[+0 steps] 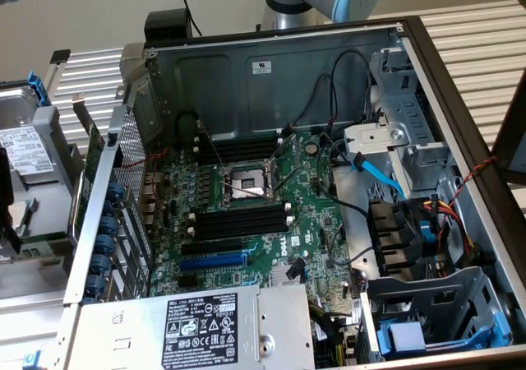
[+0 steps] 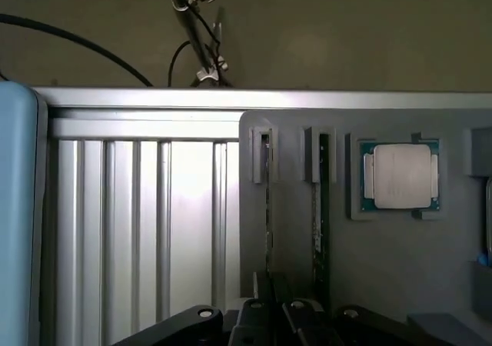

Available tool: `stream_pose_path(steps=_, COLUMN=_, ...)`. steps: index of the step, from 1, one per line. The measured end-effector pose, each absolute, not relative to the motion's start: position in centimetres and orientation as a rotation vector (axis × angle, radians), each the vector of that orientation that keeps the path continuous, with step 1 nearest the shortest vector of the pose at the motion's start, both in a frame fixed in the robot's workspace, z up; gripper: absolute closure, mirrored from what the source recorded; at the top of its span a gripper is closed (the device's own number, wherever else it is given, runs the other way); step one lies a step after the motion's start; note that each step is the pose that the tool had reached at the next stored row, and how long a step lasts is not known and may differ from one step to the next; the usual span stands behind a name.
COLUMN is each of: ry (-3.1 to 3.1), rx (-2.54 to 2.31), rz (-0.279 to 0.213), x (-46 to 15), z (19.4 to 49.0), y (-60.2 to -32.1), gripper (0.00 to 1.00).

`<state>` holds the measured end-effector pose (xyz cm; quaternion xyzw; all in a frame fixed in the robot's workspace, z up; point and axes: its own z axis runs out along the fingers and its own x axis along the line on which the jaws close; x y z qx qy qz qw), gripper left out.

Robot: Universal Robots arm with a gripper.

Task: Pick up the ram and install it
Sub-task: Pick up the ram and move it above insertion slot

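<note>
One pincer (image 2: pixel 274 317), closed on upright ram (image 2: pixel 268 207)

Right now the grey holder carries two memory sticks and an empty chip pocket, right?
Not quite. The pocket is filled: a processor chip sits in it, as the wrist view shows. The grey holder does carry two memory sticks.
</note>
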<state>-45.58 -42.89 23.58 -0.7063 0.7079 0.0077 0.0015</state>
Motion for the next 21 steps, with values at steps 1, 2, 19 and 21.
stream_pose_path(steps=1, ry=2.222, rx=-2.217, rz=0.024, x=-45.6, z=24.1, y=-42.9, gripper=0.88)
stream_pose_path(steps=2, ry=2.222, rx=-2.217, rz=0.024, x=-45.6, z=24.5, y=-42.9, gripper=0.88)
stream_pose_path(steps=19, ry=2.221, rx=-2.216, rz=0.022, x=-45.5, z=32.2, y=-42.9, gripper=0.88)
stream_pose_path(steps=21, ry=2.221, rx=-2.216, rz=0.022, x=-45.4, z=33.1, y=-42.9, gripper=0.88)
